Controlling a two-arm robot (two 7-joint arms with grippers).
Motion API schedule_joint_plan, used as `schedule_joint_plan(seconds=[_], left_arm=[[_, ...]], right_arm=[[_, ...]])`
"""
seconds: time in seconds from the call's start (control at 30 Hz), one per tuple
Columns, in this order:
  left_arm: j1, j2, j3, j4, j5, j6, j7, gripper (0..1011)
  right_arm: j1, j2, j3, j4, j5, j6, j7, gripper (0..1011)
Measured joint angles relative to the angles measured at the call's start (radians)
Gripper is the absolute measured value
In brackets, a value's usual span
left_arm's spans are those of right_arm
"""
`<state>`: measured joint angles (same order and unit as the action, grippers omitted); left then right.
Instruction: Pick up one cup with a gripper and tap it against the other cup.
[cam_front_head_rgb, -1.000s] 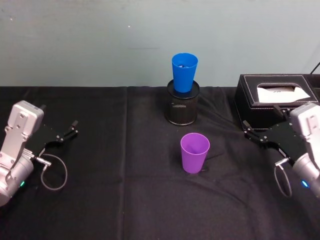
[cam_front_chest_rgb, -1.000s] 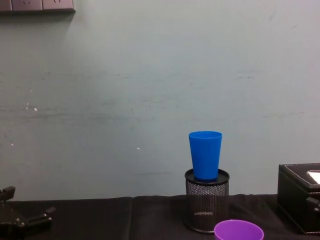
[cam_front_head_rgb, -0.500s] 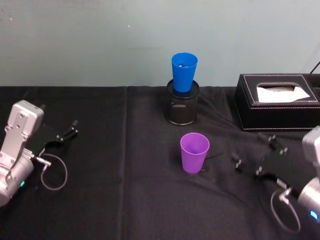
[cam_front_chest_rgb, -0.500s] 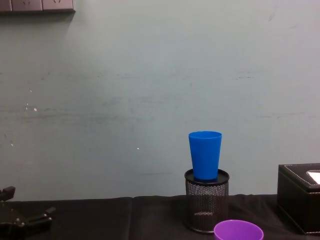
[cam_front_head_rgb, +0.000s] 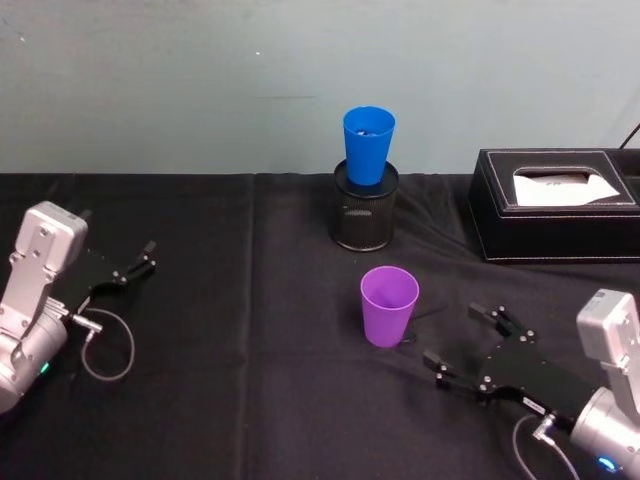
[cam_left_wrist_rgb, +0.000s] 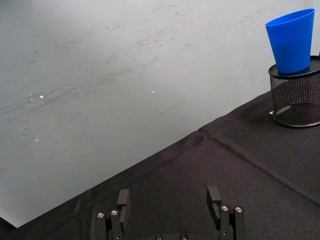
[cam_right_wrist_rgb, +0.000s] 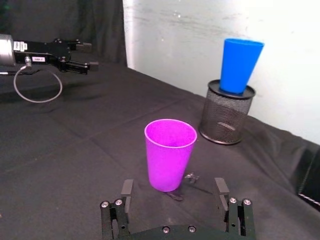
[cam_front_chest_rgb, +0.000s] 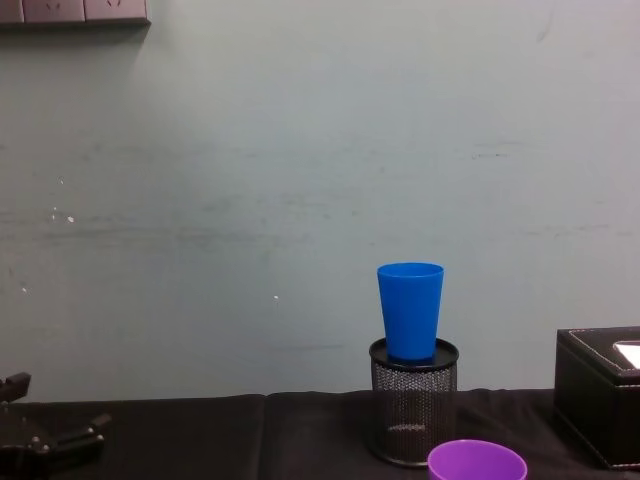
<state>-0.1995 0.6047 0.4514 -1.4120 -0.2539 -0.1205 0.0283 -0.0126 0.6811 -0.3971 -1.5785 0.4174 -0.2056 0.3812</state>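
The purple cup (cam_front_head_rgb: 389, 305) stands upright on the black cloth at the table's middle; the right wrist view has the same cup (cam_right_wrist_rgb: 170, 154), and its rim (cam_front_chest_rgb: 477, 462) pokes into the chest view. The blue cup (cam_front_head_rgb: 368, 144) sits upright on an upturned black mesh pen holder (cam_front_head_rgb: 365, 216) behind it, also as the blue cup (cam_right_wrist_rgb: 239, 65) (cam_front_chest_rgb: 410, 310) (cam_left_wrist_rgb: 293, 40). My right gripper (cam_front_head_rgb: 460, 335) is open, low over the cloth just right of the purple cup, its fingers (cam_right_wrist_rgb: 127, 188) short of it. My left gripper (cam_front_head_rgb: 140, 260) rests open at the far left.
A black tissue box (cam_front_head_rgb: 553, 203) stands at the back right of the table. A pale wall runs along the table's rear edge. A cable loop (cam_front_head_rgb: 108, 343) hangs by the left wrist.
My right gripper has swung down from beside the tissue box and leftward toward the purple cup, lowering to the cloth. Both cups and the left arm have stayed still.
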Motion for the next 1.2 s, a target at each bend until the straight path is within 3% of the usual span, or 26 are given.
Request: schedule_joint_plan(seconds=[0.37, 0.77, 1.2], left_arm=[[0.0, 0.0, 0.0, 0.0, 0.0, 0.0, 0.0, 1000], [0.0, 0.0, 0.0, 0.0, 0.0, 0.0, 0.0, 1000], [0.0, 0.0, 0.0, 0.0, 0.0, 0.0, 0.0, 1000]], right_arm=[[0.065, -0.085, -0.017, 0.06, -0.004, 0.068, 0.03, 1002], [0.142, -0.175, -0.035, 0.144, -0.051, 0.075, 0.051, 1002], [0.191, -0.245, -0.031, 0.219, -0.088, 0.052, 0.059, 1002]])
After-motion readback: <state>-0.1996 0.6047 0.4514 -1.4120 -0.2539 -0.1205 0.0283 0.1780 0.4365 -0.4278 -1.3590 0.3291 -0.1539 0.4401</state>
